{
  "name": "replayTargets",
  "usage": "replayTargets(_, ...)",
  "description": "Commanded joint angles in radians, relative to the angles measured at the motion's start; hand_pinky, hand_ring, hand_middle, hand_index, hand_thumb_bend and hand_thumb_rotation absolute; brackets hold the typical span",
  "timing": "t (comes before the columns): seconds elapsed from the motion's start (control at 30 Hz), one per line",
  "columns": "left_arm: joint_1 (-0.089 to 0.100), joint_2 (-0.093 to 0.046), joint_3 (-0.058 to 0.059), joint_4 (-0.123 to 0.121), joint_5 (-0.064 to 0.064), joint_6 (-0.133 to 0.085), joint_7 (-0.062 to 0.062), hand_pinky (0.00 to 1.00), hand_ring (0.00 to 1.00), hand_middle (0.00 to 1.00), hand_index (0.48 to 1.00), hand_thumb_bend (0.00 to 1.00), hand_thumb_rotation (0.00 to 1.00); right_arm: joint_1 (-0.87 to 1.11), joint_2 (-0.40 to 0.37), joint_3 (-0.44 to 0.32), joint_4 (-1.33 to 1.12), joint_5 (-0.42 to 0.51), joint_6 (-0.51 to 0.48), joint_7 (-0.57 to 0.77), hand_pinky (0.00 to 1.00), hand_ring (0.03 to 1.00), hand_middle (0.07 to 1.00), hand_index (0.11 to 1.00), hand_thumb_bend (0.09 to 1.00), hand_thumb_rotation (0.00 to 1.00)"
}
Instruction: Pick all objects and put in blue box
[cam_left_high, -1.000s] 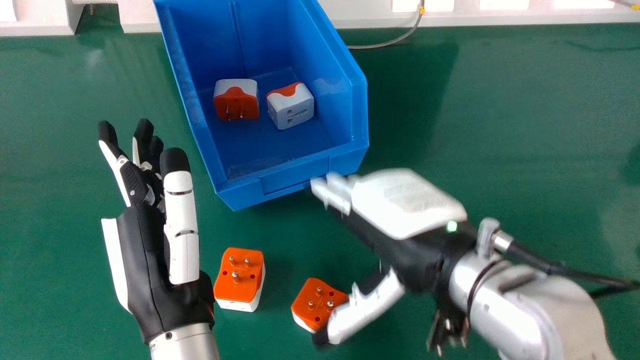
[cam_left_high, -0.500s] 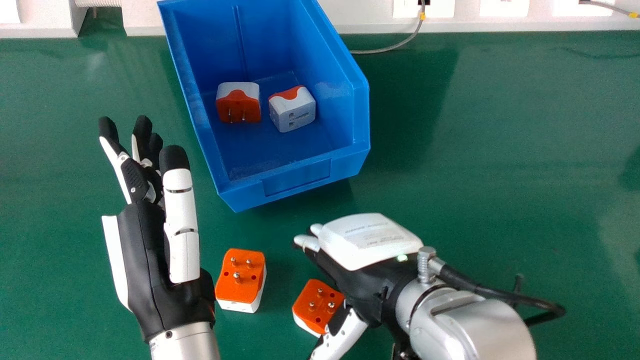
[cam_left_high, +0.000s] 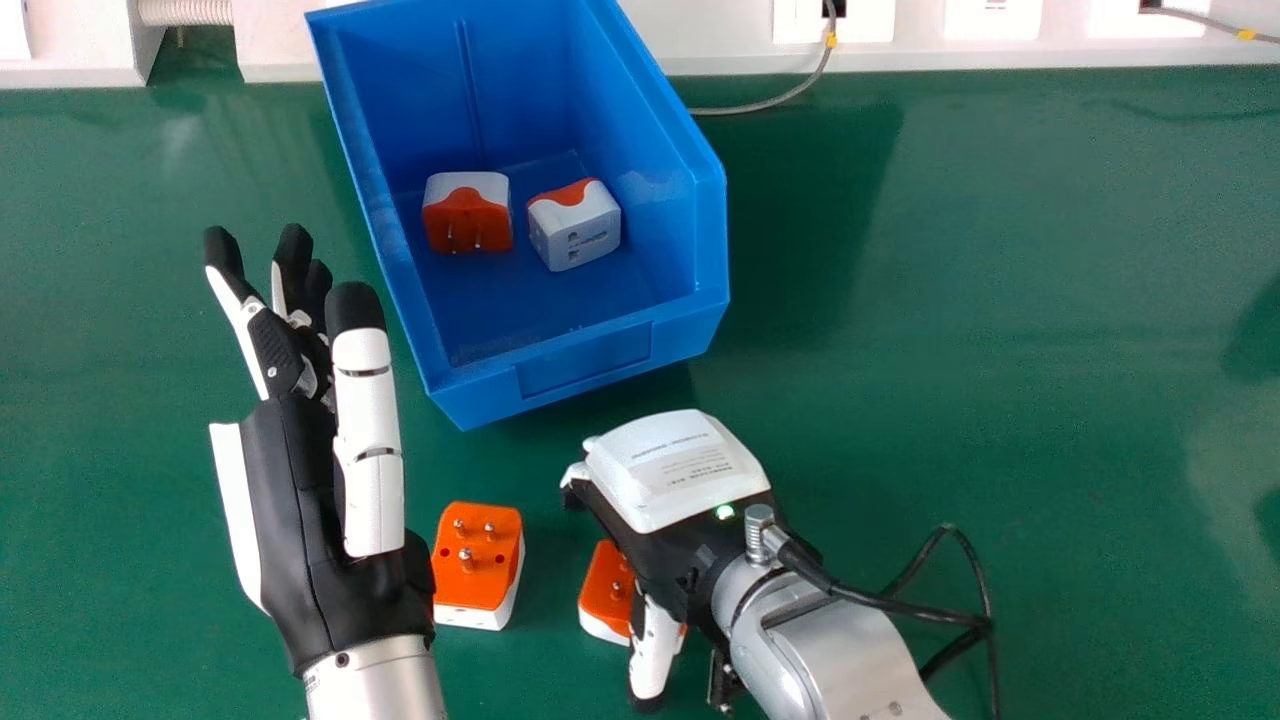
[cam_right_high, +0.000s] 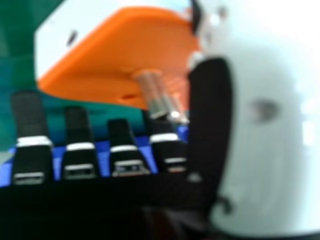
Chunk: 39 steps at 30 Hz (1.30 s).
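The left hand (cam_left_high: 318, 530) is at the left over the green table (cam_left_high: 1000, 320), wide and holding nothing, its fingers and thumb pointing toward the far side. Just right of it sits the blue box (cam_left_high: 585, 358), set askew, its open top showing two plugs on its floor. The first plug (cam_left_high: 467, 212) in there has a white top, with its orange side and pins facing the near edge. Nearer, on the table between the left hand and the right hand (cam_left_high: 672, 470), stands the second plug (cam_left_high: 478, 555), orange face and pins up, white body below. Back in the box, just right of the first plug, the third plug (cam_left_high: 575, 228) turns a white slotted side forward, with orange on its top. The fourth plug (cam_left_high: 605, 590) is on the table right of the second, orange face up, partly covered by the right hand. That hand is spread, its thumb apart from its fingers; the right hand view shows the fourth plug's pins close to the thumb, though I cannot tell whether they touch. Behind the box's right side, a grey cable (cam_left_high: 775, 103) curves across the table's far edge.
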Motion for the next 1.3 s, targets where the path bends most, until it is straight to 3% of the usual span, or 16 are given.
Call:
replayTargets(0.0, -0.005, -0.092, -0.014, -0.022, 0.007, -0.013, 0.001, 0.97, 0.99, 0.98, 0.964, 0.52, 0.8, 0.02, 0.002, -0.019, 0.127, 0.064, -0.011, -0.111, 0.56, 0.825, 0.883, 0.734, 0.81, 0.01)
replayTargets(0.03, -0.005, -0.092, -0.013, -0.024, 0.004, -0.011, 0.001, 0.97, 0.99, 0.98, 0.965, 0.52, 0.8, 0.024, 0.005, -0.021, 0.133, 0.079, -0.008, -0.138, 0.51, 0.731, 0.801, 0.699, 0.749, 0.01)
replayTargets(0.07, -0.005, -0.094, -0.014, -0.024, 0.0, -0.012, 0.0, 0.97, 0.99, 0.98, 0.966, 0.52, 0.79, 0.026, 0.004, -0.02, 0.13, 0.089, -0.005, -0.152, 0.4, 0.553, 0.644, 0.627, 0.632, 0.01)
replayTargets(0.1, -0.006, -0.094, -0.014, -0.023, 0.001, -0.014, 0.001, 0.97, 0.99, 0.98, 0.965, 0.52, 0.79, 0.027, 0.002, -0.017, 0.123, 0.097, -0.001, -0.157, 0.37, 0.489, 0.59, 0.597, 0.588, 0.0)
replayTargets(0.3, -0.006, -0.095, -0.012, -0.02, 0.003, -0.017, 0.002, 0.96, 0.98, 0.98, 0.962, 0.52, 0.78, 0.03, -0.009, -0.006, 0.094, 0.139, 0.007, -0.193, 0.31, 0.393, 0.51, 0.556, 0.522, 0.0)
replayTargets(0.43, 0.0, -0.096, -0.016, -0.027, 0.005, -0.009, 0.005, 0.96, 0.98, 0.98, 0.96, 0.53, 0.78, 0.033, -0.023, -0.005, 0.073, 0.166, -0.007, -0.215, 0.31, 0.383, 0.504, 0.545, 0.512, 0.0)
replayTargets(0.67, 0.011, -0.095, -0.02, -0.029, 0.002, -0.015, 0.004, 0.96, 0.98, 0.98, 0.962, 0.54, 0.78, 0.069, -0.039, -0.028, -0.014, 0.227, -0.03, -0.261, 0.33, 0.394, 0.512, 0.529, 0.512, 0.0)
replayTargets(0.8, 0.019, -0.095, -0.022, -0.026, 0.011, -0.024, 0.007, 0.96, 0.98, 0.98, 0.961, 0.55, 0.77, 0.096, -0.06, -0.036, -0.098, 0.234, -0.04, -0.276, 0.36, 0.411, 0.532, 0.508, 0.513, 0.0)
replayTargets(0.9, 0.026, -0.095, -0.025, -0.032, 0.007, -0.021, 0.008, 0.96, 0.98, 0.98, 0.958, 0.55, 0.77, 0.126, -0.067, -0.057, -0.206, 0.245, -0.038, -0.274, 0.35, 0.4, 0.515, 0.52, 0.513, 0.0)
replayTargets(1.0, 0.025, -0.088, -0.02, -0.023, 0.014, -0.036, 0.004, 0.97, 0.99, 0.98, 0.966, 0.54, 0.77, 0.158, -0.073, -0.106, -0.326, 0.302, -0.086, -0.315, 0.33, 0.407, 0.495, 0.516, 0.513, 0.0)
replayTargets(1.1, 0.024, -0.092, -0.017, -0.024, 0.014, -0.032, 0.009, 0.96, 0.99, 0.98, 0.965, 0.54, 0.76, 0.168, -0.07, -0.16, -0.417, 0.35, -0.165, -0.413, 0.32, 0.413, 0.486, 0.51, 0.513, 0.0)
replayTargets(1.27, 0.014, -0.104, -0.016, -0.015, -0.001, -0.04, 0.013, 0.95, 0.98, 0.97, 0.956, 0.55, 0.74, 0.088, -0.045, -0.247, -0.446, 0.427, -0.315, -0.581, 0.34, 0.439, 0.5, 0.505, 0.505, 0.0)
